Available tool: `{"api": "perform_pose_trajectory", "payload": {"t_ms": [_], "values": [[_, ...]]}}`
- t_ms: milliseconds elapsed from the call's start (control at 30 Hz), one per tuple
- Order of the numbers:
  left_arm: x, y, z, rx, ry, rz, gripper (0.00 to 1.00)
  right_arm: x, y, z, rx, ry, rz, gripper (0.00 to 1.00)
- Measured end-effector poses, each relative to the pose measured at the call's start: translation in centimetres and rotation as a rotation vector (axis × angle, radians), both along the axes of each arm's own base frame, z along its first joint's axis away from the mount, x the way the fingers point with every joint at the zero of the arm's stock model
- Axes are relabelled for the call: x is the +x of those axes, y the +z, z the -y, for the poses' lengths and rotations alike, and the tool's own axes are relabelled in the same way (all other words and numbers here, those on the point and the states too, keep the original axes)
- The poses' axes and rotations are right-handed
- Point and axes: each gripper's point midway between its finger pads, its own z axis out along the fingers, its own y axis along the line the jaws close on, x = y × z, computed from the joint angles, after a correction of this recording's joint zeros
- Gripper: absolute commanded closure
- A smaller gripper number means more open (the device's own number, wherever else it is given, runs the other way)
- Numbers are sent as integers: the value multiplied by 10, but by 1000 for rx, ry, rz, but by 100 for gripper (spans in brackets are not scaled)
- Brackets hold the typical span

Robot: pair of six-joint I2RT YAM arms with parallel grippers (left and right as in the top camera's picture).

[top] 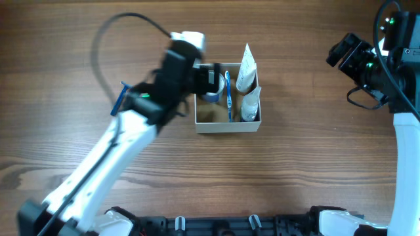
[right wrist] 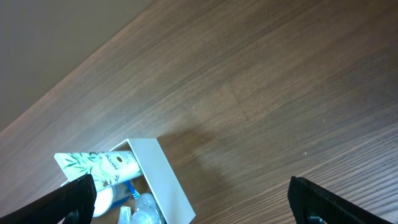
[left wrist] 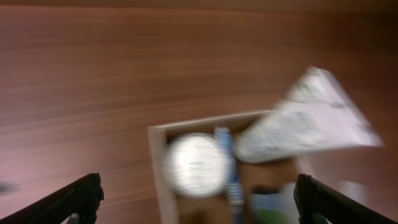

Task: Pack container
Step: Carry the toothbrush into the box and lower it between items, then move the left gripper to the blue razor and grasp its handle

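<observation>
**Overhead view, read from left to right.** A slim blue implement (top: 120, 98), its kind not discernible, is seen lying on the wooden worktop (top: 295, 183). It lies at 9 o'clock from the container and well apart from it, with its lower end in view beside the left arm.

The left hand (top: 210, 78) is held above the 10 o'clock corner of the container (top: 228, 128). The container is a square open-top box with thin white walls and a brown floor, placed near the centre of the worktop. In the blurred left wrist view the two dark fingers (left wrist: 78, 199) are shown at the lower corners of the picture, spread wide and gripping nothing.

Within the container, a round white-lidded jar (top: 211, 96) is found in the 10 o'clock part, partly covered by the left hand. A blue toothbrush (top: 229, 98) is laid just beside it, along the 12-to-6 line. Two white tubes occupy the 3 o'clock side. The upper tube (top: 247, 69) projects over the 12 o'clock wall, and the lower tube (top: 250, 105) is set toward 6 o'clock. The floor at 7 o'clock is bare.

The right hand (top: 344, 52) is held well apart from the container, at 2 o'clock from it. In the right wrist view its fingers (right wrist: 71, 199) are likewise spread, gripping nothing, and a corner of the container is seen low in the picture.
</observation>
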Motion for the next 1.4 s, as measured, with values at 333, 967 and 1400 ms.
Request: {"api": "perform_pose_trajectory", "payload": {"t_ms": [333,967,1400], "values": [[23,-91,-158,125,330,-316,12,0,0,0,0,0,0,0],[27,-194,-231,266,229,-524,34,0,0,0,0,0,0,0],[26,-231,-237,306,181,-581,45,0,0,0,0,0,0,0]]}}
